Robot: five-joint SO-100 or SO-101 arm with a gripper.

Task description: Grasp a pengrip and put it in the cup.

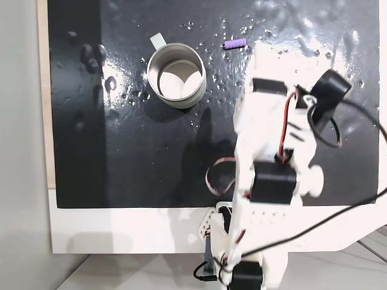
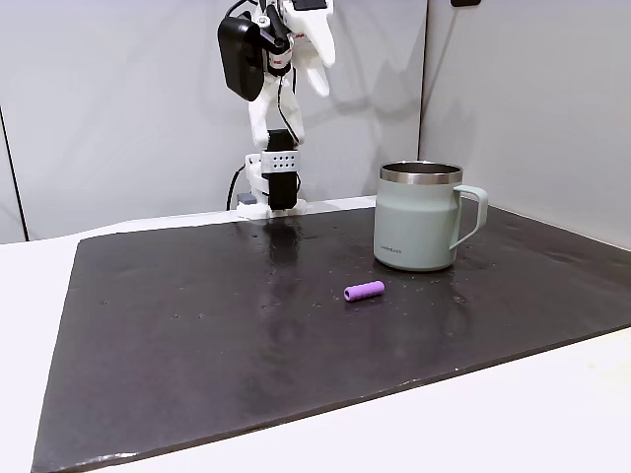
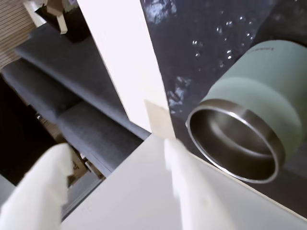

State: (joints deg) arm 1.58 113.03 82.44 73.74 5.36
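One small purple pengrip (image 2: 364, 292) lay on its side on the dark mat (image 2: 197, 335) that covered the surface, a short ribbed tube of matte rubbery look, far smaller than the cup (image 2: 418, 230). In a fixed view from the front it rested at about seven o'clock from the cup, near it but not touching. In a fixed view from above, the pengrip (image 1: 234, 44) sat at about two o'clock from the cup (image 1: 176, 75), close to the arm's white links at its right.

The cup stood upright, a pale grey-green mug with a bright metal rim and a handle; from above its interior looked light and held nothing that could be seen. In the wrist view the cup (image 3: 254, 120) appeared tilted at the right, its steel-lined mouth open toward the camera.

Clear droplets (image 1: 266, 30) speckled the glossy mat around both things.

The tool (image 3: 115, 187) showed in the wrist view as two blurred white fingers (image 3: 189, 191) partly open with nothing between them, raised high above the mat. From the front the arm (image 2: 278, 59) was folded up at the far edge of the surface, at about eleven o'clock from the pengrip.
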